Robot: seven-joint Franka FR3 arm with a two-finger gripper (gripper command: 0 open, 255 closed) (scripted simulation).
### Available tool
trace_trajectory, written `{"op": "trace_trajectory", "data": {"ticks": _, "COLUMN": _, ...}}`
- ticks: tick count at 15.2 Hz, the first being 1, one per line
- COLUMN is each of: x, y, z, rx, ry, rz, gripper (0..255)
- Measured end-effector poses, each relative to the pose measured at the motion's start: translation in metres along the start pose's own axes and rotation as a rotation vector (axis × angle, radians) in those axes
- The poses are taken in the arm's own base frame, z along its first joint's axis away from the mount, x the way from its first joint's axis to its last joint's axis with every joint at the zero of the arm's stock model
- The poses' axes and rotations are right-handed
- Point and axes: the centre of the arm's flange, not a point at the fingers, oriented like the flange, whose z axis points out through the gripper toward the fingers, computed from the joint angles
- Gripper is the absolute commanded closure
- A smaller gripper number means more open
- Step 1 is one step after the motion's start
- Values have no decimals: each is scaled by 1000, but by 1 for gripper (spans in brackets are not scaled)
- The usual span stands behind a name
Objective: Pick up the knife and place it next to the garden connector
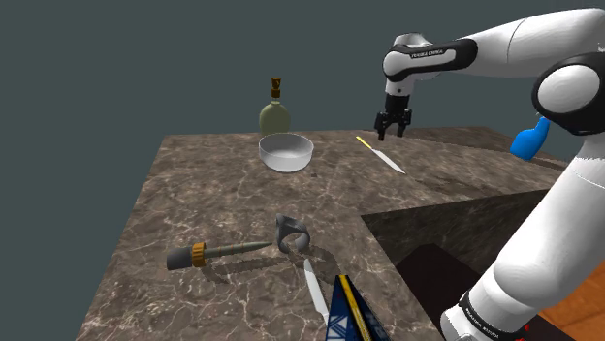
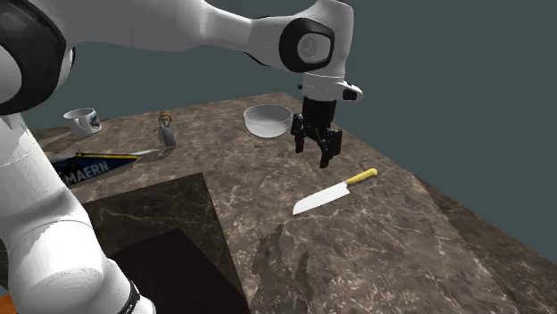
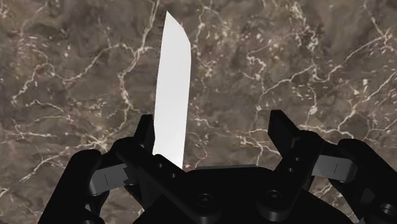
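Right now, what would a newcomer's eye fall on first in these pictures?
The white arm's black tool hangs open over a knife with a yellow handle, which lies flat on the dark marbled counter. In the shoulder view a white bowl sits to the knife's left, with a greenish bottle behind it.

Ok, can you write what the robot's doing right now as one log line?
gripper: open, over knife blade | knife: flat on counter, not held | garden connector: apart from knife
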Motion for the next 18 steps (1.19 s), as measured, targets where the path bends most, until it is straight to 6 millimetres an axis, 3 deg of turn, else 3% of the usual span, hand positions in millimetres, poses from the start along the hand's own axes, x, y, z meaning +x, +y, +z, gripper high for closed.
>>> {"op": "trace_trajectory", "data": {"ticks": 9, "x": 99, "y": 52, "z": 52, "rx": 32, "ry": -53, "rz": 32, "gripper": 0}}
{"op": "trace_trajectory", "data": {"ticks": 11, "x": 108, "y": 54, "z": 62, "rx": 35, "ry": -57, "rz": 33, "gripper": 0}}
{"op": "trace_trajectory", "data": {"ticks": 18, "x": 109, "y": 53, "z": 94, "rx": 36, "ry": -58, "rz": 33, "gripper": 0}}
